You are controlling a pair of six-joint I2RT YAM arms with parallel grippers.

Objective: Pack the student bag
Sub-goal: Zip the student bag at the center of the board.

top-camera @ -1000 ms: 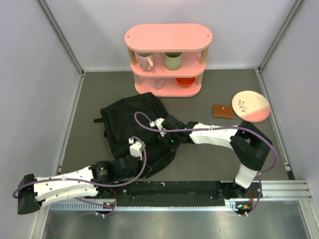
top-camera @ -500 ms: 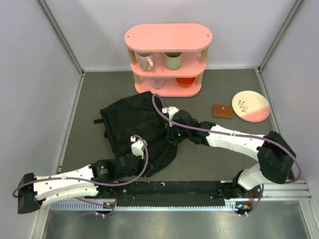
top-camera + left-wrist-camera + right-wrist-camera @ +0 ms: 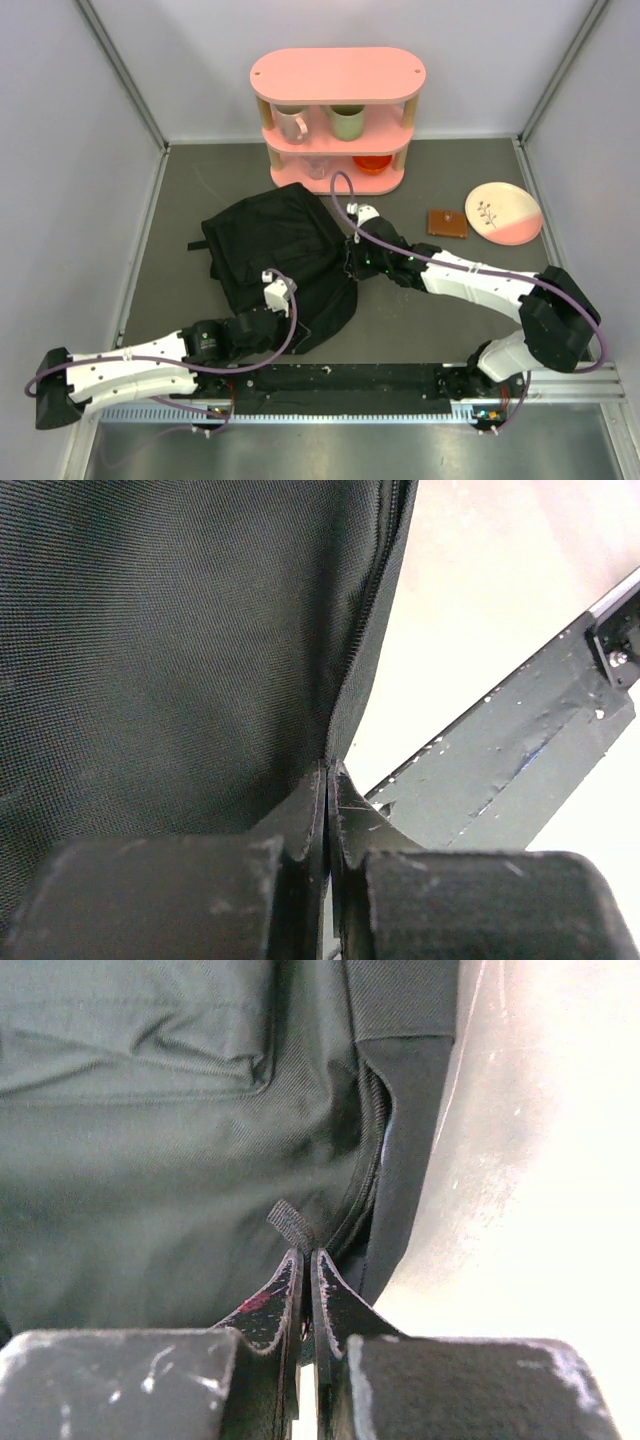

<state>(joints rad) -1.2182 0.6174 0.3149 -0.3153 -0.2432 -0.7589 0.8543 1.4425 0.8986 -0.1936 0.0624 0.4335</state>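
The student bag (image 3: 275, 245), a floppy black backpack, lies in the middle of the table in front of the pink shelf. My left gripper (image 3: 285, 312) is at its near edge, shut on the fabric beside the zipper seam (image 3: 365, 610); the fingertips (image 3: 320, 780) meet with cloth between them. My right gripper (image 3: 349, 266) is at the bag's right edge, shut on a small black zipper pull tab (image 3: 290, 1222) that sticks up from between its fingers. The bag (image 3: 150, 1140) fills most of the right wrist view, and the bag (image 3: 180, 630) fills most of the left wrist view.
A pink two-tier shelf (image 3: 337, 75) at the back holds two mugs, a glass and a red bowl (image 3: 372, 162). A brown wallet (image 3: 447, 222) and a pink-and-white plate (image 3: 503, 213) lie to the right. The black mounting rail (image 3: 350, 380) runs along the near edge.
My right gripper has moved right and toward the shelf with the pull tab in it, and its elbow has swung out to the right. The left arm has stayed put.
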